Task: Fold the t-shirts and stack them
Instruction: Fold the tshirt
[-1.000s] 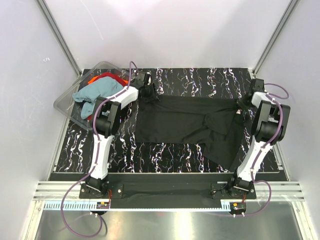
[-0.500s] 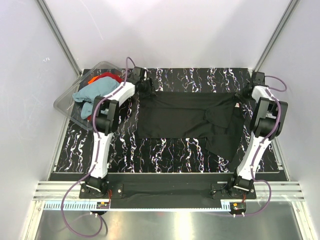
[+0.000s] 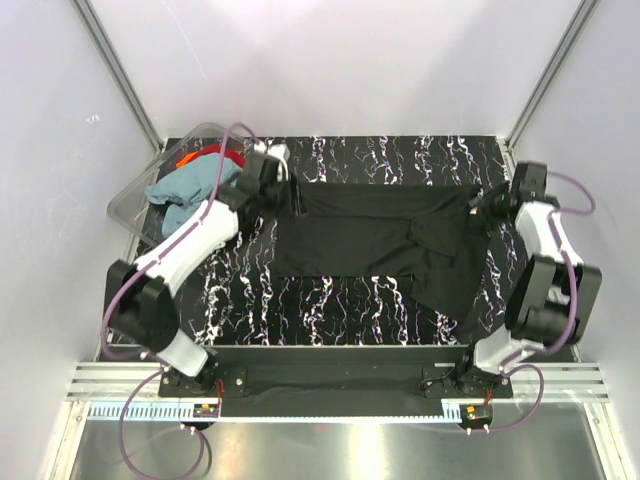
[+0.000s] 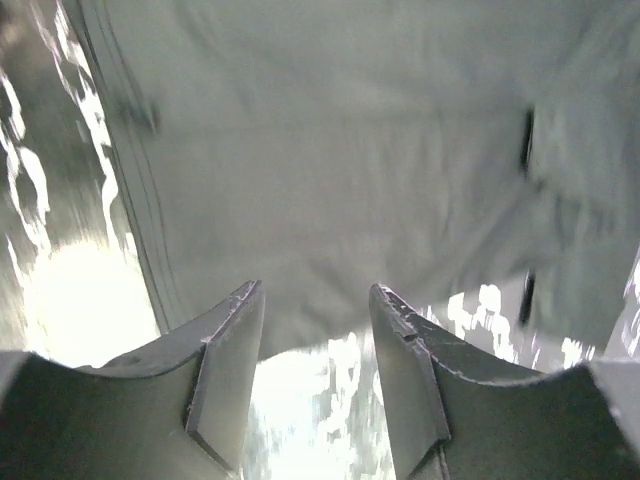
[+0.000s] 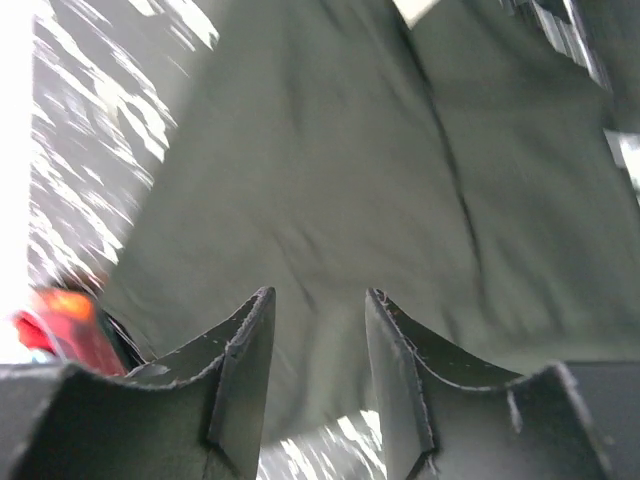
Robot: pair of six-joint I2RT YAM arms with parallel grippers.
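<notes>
A black t-shirt [image 3: 370, 235] lies spread across the dark marbled table, with its right part folded over and rumpled [image 3: 450, 250]. My left gripper [image 3: 291, 187] is at the shirt's far left corner. In the left wrist view it [image 4: 315, 295] stands open with nothing between the fingers, the cloth [image 4: 350, 150] just ahead. My right gripper [image 3: 484, 206] is at the shirt's far right edge. It [image 5: 318, 295] is open too, over the black cloth [image 5: 330, 170]. A teal-blue t-shirt [image 3: 190, 185] and a red-orange one [image 3: 203, 155] lie bunched in the tub.
A clear plastic tub [image 3: 128, 208] sits tilted at the table's far left corner, close behind my left arm. White walls with metal posts enclose the table on three sides. The arm bases stand on a black rail [image 3: 330, 365] at the near edge.
Both grippers have opened and let go of the black shirt's far corners. The shirt's far edge now lies flat, farther back. Both arms' elbows have swung outwards and down.
</notes>
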